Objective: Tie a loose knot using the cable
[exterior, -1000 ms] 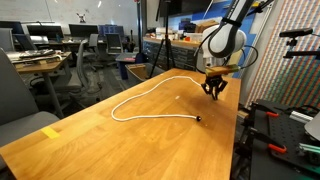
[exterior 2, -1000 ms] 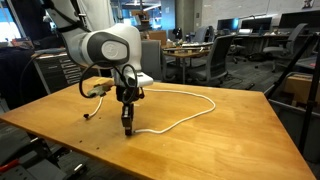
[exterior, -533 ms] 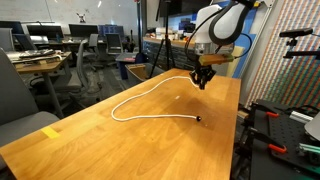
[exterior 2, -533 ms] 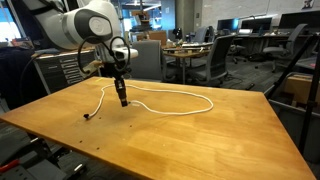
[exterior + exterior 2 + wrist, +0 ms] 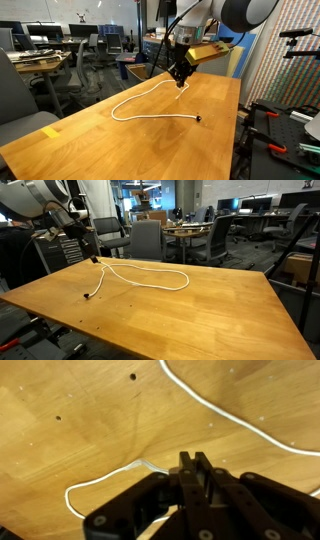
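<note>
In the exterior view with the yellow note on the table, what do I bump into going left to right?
Yellow note → leftmost bend of the white cable → fingers pinching that cable → the cable's dark plug.

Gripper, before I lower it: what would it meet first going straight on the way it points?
Probably the bare table below: the gripper, shut on the cable, points down at wood, loose strands lying aside.

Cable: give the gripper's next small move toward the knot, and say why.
Probably carry the held strand over toward the plug end and lay it across. The gripper is shut on the cable, lifted off the table, and the rest lies in an open curve, nothing crossed yet.
</note>
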Available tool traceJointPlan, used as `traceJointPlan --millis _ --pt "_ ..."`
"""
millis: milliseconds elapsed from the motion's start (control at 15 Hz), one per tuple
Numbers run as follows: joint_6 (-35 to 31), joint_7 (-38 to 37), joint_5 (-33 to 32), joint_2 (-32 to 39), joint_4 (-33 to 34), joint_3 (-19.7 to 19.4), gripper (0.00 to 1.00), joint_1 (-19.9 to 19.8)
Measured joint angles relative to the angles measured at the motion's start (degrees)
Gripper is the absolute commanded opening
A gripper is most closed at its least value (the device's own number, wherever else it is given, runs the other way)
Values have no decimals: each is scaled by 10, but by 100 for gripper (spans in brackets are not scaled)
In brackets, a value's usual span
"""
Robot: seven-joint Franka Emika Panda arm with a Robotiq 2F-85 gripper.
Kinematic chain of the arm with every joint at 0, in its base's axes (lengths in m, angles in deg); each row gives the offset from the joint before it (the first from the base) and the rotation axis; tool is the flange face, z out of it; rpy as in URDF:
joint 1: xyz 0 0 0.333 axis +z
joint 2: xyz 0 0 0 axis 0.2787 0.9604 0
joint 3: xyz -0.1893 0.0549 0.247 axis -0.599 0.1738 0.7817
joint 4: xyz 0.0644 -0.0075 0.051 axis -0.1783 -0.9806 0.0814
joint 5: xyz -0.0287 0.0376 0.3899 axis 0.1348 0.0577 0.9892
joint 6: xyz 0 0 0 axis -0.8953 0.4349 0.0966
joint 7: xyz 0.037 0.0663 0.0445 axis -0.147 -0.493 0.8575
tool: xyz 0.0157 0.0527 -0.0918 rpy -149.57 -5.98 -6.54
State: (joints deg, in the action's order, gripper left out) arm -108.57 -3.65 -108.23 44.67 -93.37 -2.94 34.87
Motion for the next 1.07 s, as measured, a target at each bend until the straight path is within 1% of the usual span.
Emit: traceJointPlan --millis 133,267,400,533,667,800,1000,1067 --pt "57 -37 -8 41 35 27 3 16" --pt "98 -43 -5 91 70 33 3 21" --pt "117 -26 13 132 104 32 3 17" --pt "124 4 33 153 138 33 3 17" --pt "126 36 45 152 172 40 3 21" --pt "126 68 56 137 197 55 3 31" --pt "130 135 80 113 209 88 3 47" --pt "135 160 90 111 208 99 4 53"
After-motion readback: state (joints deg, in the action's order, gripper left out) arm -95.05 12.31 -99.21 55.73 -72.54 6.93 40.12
